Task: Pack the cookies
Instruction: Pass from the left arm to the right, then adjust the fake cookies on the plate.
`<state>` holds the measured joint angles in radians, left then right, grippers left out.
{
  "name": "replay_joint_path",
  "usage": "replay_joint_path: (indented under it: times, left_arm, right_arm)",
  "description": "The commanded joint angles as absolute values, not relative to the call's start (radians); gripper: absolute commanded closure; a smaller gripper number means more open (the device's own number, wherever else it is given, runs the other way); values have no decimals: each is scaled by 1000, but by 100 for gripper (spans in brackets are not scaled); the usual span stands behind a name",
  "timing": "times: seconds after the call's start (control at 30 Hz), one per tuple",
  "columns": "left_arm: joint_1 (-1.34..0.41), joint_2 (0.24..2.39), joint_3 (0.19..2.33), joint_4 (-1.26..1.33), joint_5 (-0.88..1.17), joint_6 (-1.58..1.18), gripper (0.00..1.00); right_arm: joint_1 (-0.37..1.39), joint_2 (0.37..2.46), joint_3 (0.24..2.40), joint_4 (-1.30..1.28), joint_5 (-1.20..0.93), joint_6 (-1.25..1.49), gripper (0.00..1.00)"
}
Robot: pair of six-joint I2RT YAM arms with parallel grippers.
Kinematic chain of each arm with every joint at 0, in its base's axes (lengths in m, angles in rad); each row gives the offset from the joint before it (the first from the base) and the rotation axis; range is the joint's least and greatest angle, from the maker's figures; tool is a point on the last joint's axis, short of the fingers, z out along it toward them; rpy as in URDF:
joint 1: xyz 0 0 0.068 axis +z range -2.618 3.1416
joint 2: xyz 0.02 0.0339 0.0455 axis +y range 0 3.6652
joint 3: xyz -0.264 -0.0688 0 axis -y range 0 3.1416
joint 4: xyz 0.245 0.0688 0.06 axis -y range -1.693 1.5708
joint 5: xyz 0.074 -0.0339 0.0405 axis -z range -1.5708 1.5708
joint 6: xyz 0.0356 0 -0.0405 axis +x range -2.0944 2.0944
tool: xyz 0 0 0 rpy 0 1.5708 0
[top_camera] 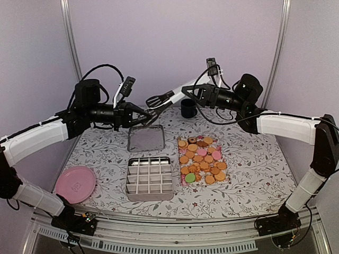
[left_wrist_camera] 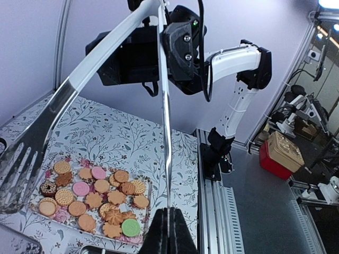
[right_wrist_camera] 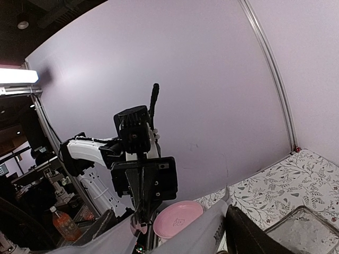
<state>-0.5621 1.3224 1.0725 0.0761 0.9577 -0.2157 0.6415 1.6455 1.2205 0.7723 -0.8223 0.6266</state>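
Holding a pair of slotted serving tongs (top_camera: 161,99) in mid-air between them, both arms are well above the tabletop (top_camera: 254,169). The left gripper (left_wrist_camera: 168,233) is pinched tight on the thin edge of one tong blade. The right gripper (top_camera: 185,91) appears part-open around the hinge end, though its fingers are largely hidden. This two-ended hold looks like a handover or a regrasp, so that one arm ends up able to squeeze the tongs.

The cookies (top_camera: 201,161) lie untouched on a floral tray (top_camera: 179,159), just right of the empty divided tin (top_camera: 150,197) meant to take them. Its likely lid (top_camera: 146,138) sits behind the tin, and a pink plate (top_camera: 76,183) sits far left.

No brand or legible writing shows; a faint mark on the plate is unreadable.
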Motion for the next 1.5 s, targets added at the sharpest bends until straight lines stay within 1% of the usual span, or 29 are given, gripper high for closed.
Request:
replay_joint_path:
  times: [0.0,0.07,0.1,0.23,0.27,0.33,0.5,0.63,0.77,0.87,1.03,1.2,1.3,1.47]
  left_arm:
    - [-561,1324,1094,115,936,-191,100]
    - [-555,1320,1087,107,912,-178,100]
    - [-548,1320,1085,98,902,-162,98]
    - [-473,1347,1108,-42,858,-46,48]
    - [-455,1358,1124,-94,856,-18,39]
    - [-428,1381,1159,-205,860,50,27]
    - [-396,1438,1264,-520,802,258,11]
    - [-334,1517,1350,-725,713,364,10]
    - [-253,1597,1397,-834,692,394,10]
    - [-214,1628,1394,-876,682,427,12]
    - [-196,1628,1343,-875,581,465,13]
    - [-186,1551,1218,-775,497,447,9]
    - [-183,1513,1162,-733,486,442,8]
    - [-183,1513,1140,-737,503,422,7]
  right_arm:
    - [678,1639,1221,760,-856,623,35]
    - [668,1629,1218,748,-838,619,37]
    - [662,1625,1218,736,-825,616,38]
    - [622,1597,1160,667,-765,584,44]
    - [615,1590,1146,639,-749,574,45]
    - [594,1575,1124,603,-718,542,46]
    - [543,1529,1081,474,-652,458,46]
    - [531,1462,1053,317,-517,308,48]
    - [531,1423,1034,203,-372,193,52]
    - [531,1410,1025,150,-295,135,55]
    - [531,1410,1041,49,-245,77,55]
    - [539,1365,991,-3,-236,72,55]
    - [554,1342,963,-28,-229,75,54]
    - [627,1328,927,-70,-187,79,54]
